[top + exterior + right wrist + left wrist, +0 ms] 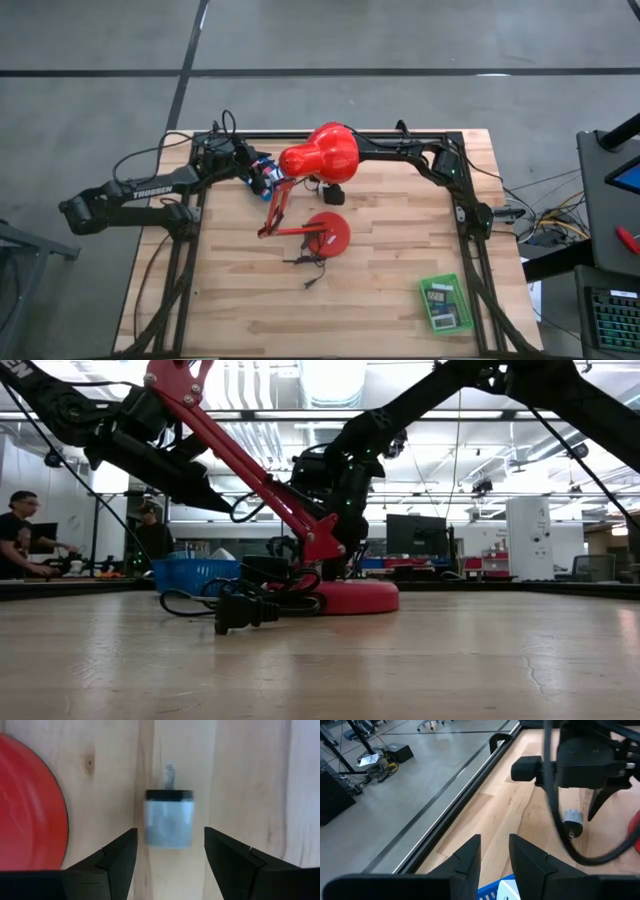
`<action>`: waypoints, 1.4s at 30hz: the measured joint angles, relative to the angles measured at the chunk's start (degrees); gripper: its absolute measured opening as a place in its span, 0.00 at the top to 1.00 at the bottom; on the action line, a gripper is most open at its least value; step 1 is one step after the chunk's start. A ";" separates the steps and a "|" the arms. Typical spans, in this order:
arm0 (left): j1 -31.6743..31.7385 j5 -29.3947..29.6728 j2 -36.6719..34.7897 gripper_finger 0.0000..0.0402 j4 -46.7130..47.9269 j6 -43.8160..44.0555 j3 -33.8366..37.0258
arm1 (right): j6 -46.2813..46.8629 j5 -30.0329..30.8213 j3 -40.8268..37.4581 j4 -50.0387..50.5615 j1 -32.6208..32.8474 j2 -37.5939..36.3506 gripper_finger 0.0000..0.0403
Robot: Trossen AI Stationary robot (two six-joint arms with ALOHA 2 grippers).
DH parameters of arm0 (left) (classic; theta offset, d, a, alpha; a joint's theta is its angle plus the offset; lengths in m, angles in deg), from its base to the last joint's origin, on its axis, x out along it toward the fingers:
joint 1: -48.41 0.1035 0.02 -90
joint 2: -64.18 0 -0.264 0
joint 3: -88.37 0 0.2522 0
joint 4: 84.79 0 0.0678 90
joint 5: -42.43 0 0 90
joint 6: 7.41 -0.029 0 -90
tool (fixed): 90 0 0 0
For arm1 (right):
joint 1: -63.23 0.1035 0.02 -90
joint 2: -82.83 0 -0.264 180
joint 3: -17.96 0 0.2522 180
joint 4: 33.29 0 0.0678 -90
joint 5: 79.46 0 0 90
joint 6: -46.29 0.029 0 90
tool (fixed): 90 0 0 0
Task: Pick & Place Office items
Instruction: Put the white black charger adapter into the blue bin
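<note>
A small grey-white block with a black end and a thin prong (168,822) lies flat on the wood beside the red lamp base (27,805). It shows as a small grey piece (572,820) in the left wrist view. My right gripper (170,845) hangs above it (335,192), pointing down and open, one finger on each side of the block and not touching it. My left gripper (495,850) is near the table's far left (262,180), open by a narrow gap, above a blue tray (495,892) (195,573) that holds a white piece.
The big red desk lamp stands mid-table on its round base (327,235), its head (320,150) near both grippers. Its black cord and plug (235,610) lie in front of the base. A green tray (445,303) with flat pieces sits near the near right corner. People sit beyond the table.
</note>
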 joint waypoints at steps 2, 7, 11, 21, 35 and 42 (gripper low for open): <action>0.00 -0.01 0.00 0.74 0.00 0.00 0.00 | -0.16 0.76 -0.17 -0.24 0.31 0.00 0.44; 0.00 0.01 0.00 0.74 -0.07 -0.02 0.00 | 0.35 0.96 -0.17 -0.59 0.34 0.00 0.44; 0.00 0.01 0.00 0.74 -0.28 -0.02 0.00 | 0.53 1.01 -0.17 -0.63 0.32 0.00 0.44; 0.00 0.01 0.00 0.74 -0.42 -0.03 0.00 | 1.10 0.99 -0.32 -1.35 0.32 0.00 0.57; 0.00 0.04 0.00 0.74 -0.42 -0.04 0.00 | 0.14 0.74 -0.32 -1.48 0.32 0.00 0.73; 0.02 0.06 0.00 0.74 -0.42 -0.14 0.00 | 0.32 0.72 -0.32 -3.21 0.42 0.00 0.73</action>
